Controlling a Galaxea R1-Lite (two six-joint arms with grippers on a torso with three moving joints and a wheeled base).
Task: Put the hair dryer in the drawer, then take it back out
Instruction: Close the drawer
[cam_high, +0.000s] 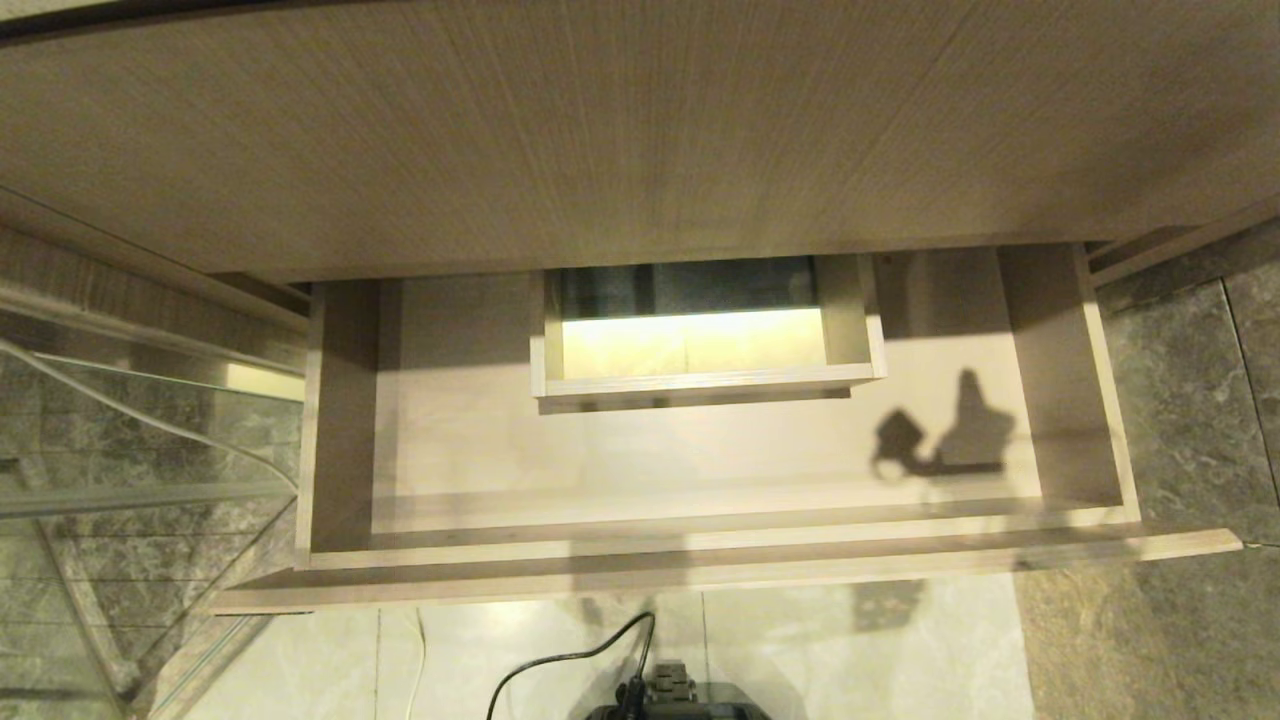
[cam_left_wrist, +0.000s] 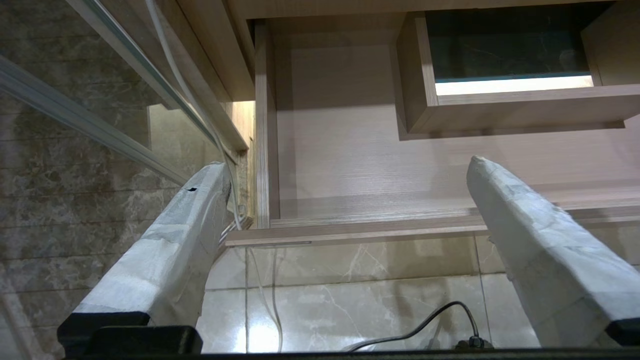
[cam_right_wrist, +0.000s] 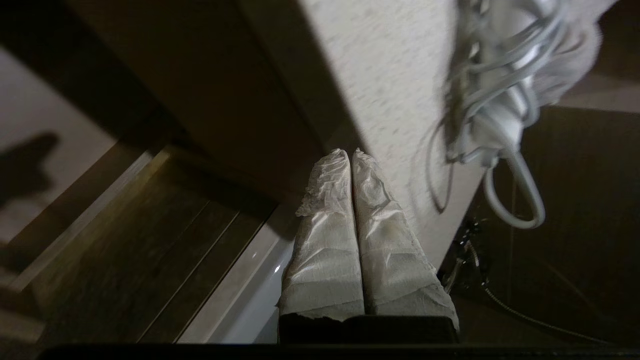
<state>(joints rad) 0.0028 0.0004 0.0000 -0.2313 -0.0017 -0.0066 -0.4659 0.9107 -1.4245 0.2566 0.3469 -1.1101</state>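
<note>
Head view: the drawer stands pulled out from under the wood-grain counter, its flat front toward the robot. Its floor is bare apart from a dark shadow on the right half, and a boxed cut-out sits at the middle of the drawer's back. No hair dryer lies in the drawer, and neither arm shows here. A black cable curls over the pale floor tiles in front of the drawer, and a glass panel stands to the drawer's left

Left wrist view: the left gripper hangs in front of the drawer, near its left corner, above the floor tiles. Its taped jaws are wide apart with nothing between them. The cut-out is visible behind

Right wrist view: the right gripper has its taped jaws pressed together, holding nothing, with its tips close to the edge of a pale speckled surface. The white hair dryer, its cord wound around it, is blurred and lies on that surface beside the jaws, outside the drawer
</note>
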